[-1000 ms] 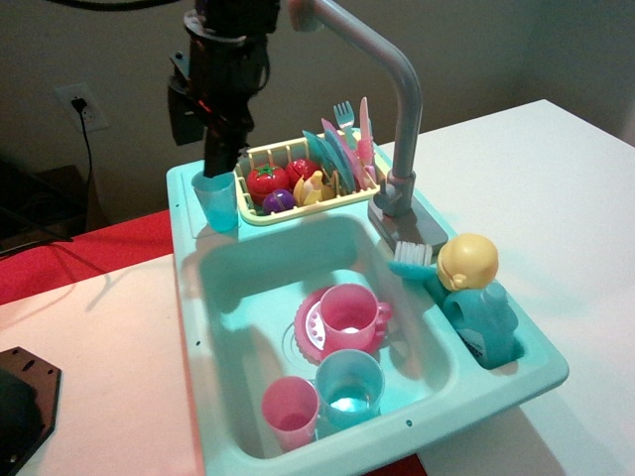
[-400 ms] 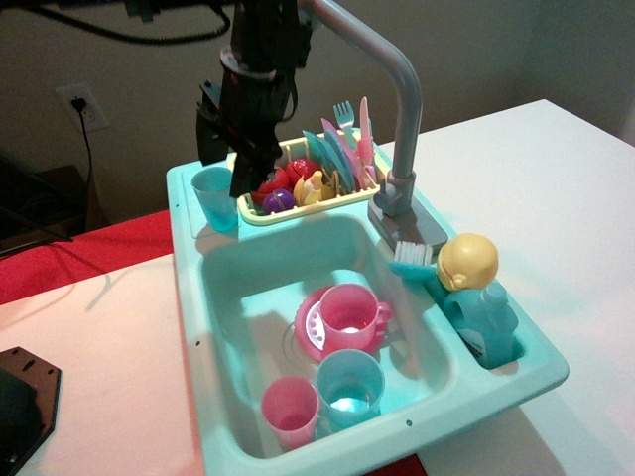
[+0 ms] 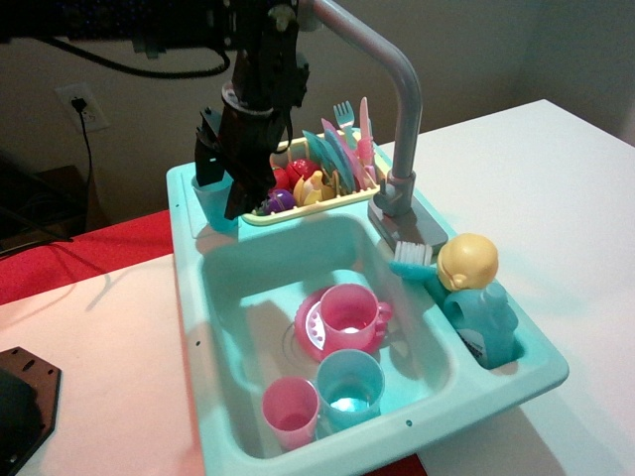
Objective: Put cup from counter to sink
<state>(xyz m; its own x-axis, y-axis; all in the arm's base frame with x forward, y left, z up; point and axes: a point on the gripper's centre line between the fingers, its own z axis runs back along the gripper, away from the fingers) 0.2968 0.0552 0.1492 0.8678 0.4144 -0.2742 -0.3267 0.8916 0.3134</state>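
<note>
The small light-blue cup [image 3: 215,207] stands on the turquoise counter [image 3: 185,213] at the sink unit's back left corner, next to the yellow dish rack. My black gripper [image 3: 222,190] has come down over it. One finger is at the cup's left side and one at its right, so part of the cup is hidden. The jaws look open around it. The turquoise sink [image 3: 260,270] lies just in front, under the tall grey faucet [image 3: 399,94].
The basin holds a pink cup on a pink plate [image 3: 349,315], a wider pale blue cup [image 3: 349,385] and a small pink cup [image 3: 290,409]. The yellow dish rack [image 3: 332,198] holds toy food and plates. A soap bottle [image 3: 476,302] stands at the right rim.
The gripper moved right, then dropped down and left over the cup, and its fingers now straddle it. The cup has not moved.
</note>
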